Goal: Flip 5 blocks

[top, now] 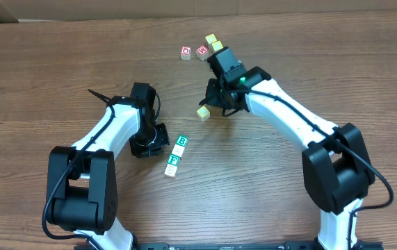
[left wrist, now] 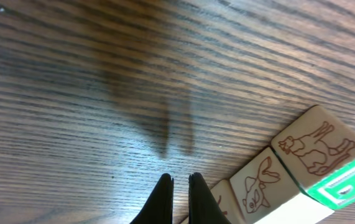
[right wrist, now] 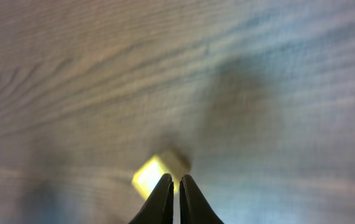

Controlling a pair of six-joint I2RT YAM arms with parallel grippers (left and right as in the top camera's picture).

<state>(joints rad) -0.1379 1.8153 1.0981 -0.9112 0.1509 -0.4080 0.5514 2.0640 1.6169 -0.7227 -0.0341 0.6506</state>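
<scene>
Low in the middle of the overhead frame, a row of four blocks (top: 181, 142) lies on the surface (top: 268, 201), with the left fingers (left wrist: 163, 200) pressed together just beside it. Farther up, the right fingers (right wrist: 161, 200) are also together, their tips above and short of a yellow block (right wrist: 151, 175). Two more blocks (top: 211, 39) sit near the top edge, beside the red cubes (top: 185, 53).

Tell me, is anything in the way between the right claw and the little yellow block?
No, nothing I can see. The right gripper is shut, still a little way from the yellow block, with no other block between.
</scene>
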